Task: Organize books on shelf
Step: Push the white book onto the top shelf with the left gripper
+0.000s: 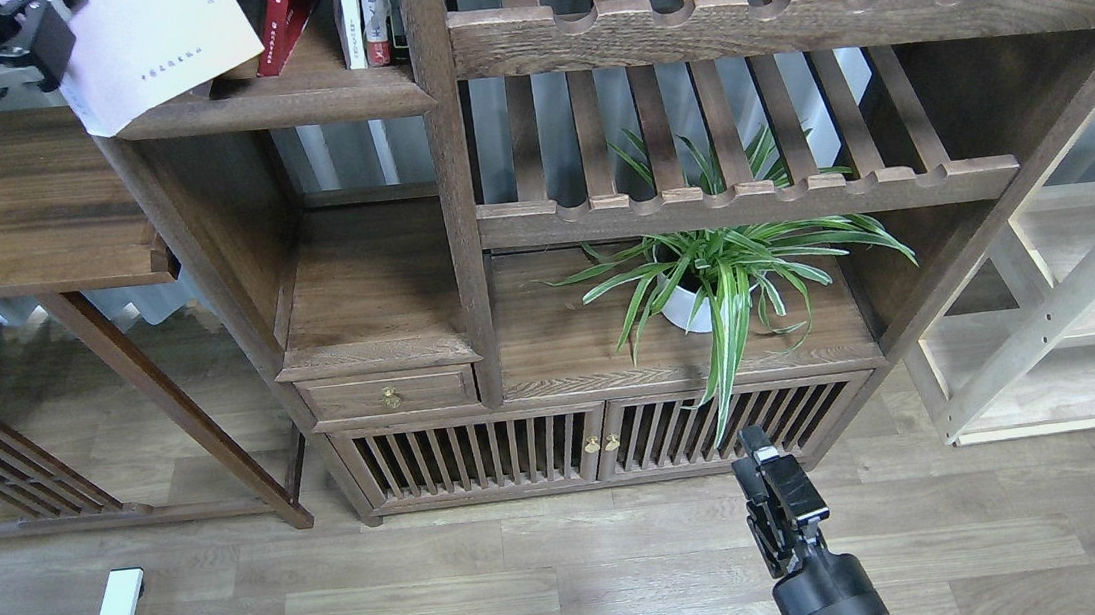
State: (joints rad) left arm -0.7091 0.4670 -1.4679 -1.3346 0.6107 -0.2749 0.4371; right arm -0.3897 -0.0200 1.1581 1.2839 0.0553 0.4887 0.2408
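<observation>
The pale lavender-white book is plain-covered with one short line of small dark characters, too small to read. It tilts, its lower corner overhanging the dark shelf, beside a red book. The left tool grips its left edge. The right tool hangs low over the floor; grip unclear.

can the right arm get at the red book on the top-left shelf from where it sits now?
Probably not. The right gripper hangs low over the floor, in front of the cabinet doors; the red book stands high on the shelf, with the left gripper's lavender-white book crowding that opening.
</observation>
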